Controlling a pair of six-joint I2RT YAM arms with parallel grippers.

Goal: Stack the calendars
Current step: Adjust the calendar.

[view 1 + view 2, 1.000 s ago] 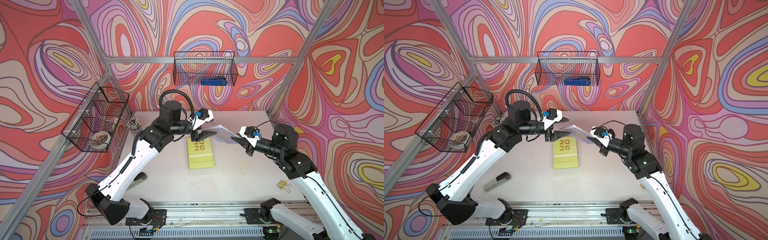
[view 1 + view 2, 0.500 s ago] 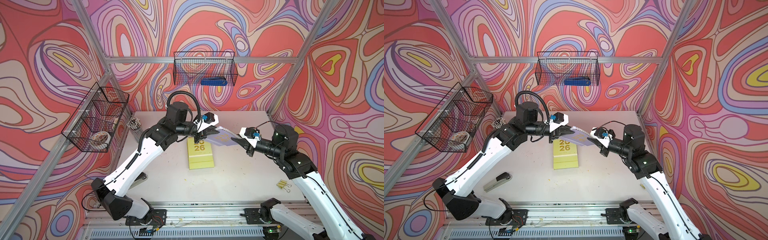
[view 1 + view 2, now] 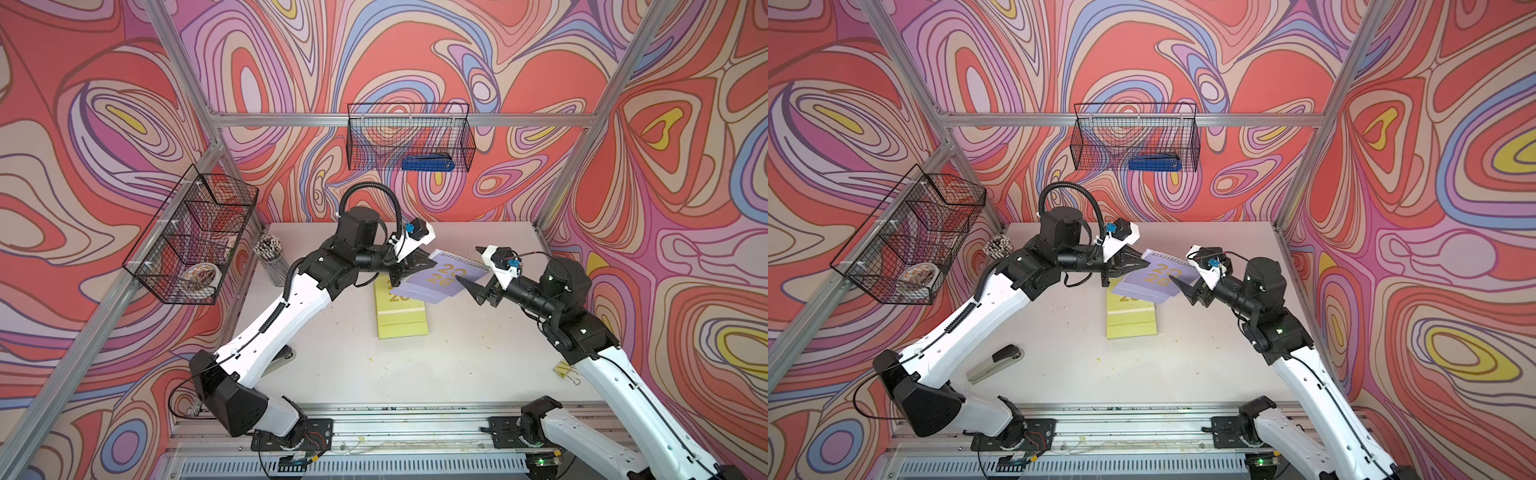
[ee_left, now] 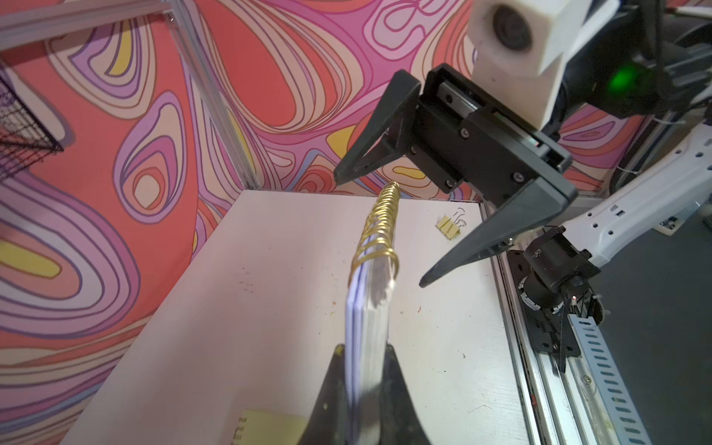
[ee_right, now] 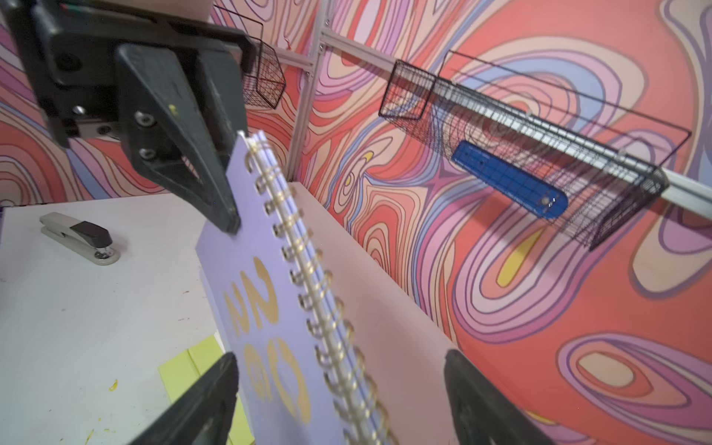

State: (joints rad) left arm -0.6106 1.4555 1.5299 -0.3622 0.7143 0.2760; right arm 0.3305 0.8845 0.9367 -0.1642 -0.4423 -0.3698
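Observation:
A lilac calendar [image 3: 440, 280] [image 3: 1154, 278] with a gold "2026" and a gold spiral hangs tilted in the air over the table's middle. My left gripper [image 3: 411, 268] [image 4: 364, 358] is shut on one edge of it [image 4: 370, 300]. My right gripper [image 3: 468, 266] [image 5: 339, 356] stands open at the opposite side, its fingers spread on either side of the calendar [image 5: 266, 308] without pressing it. Flat on the table below lie yellow-green calendars [image 3: 402, 320] [image 3: 1133, 322], partly hidden by the lilac one.
A grey stapler [image 3: 994, 365] lies near the front left. A yellow binder clip [image 3: 565, 370] sits at the right edge. A pencil cup [image 3: 270, 257] stands back left. Wire baskets hang on the back wall [image 3: 409, 137] and the left wall [image 3: 191, 237].
My left gripper moved in and shut on the lilac calendar's edge. My right gripper, which held the calendar, has opened and let go of it.

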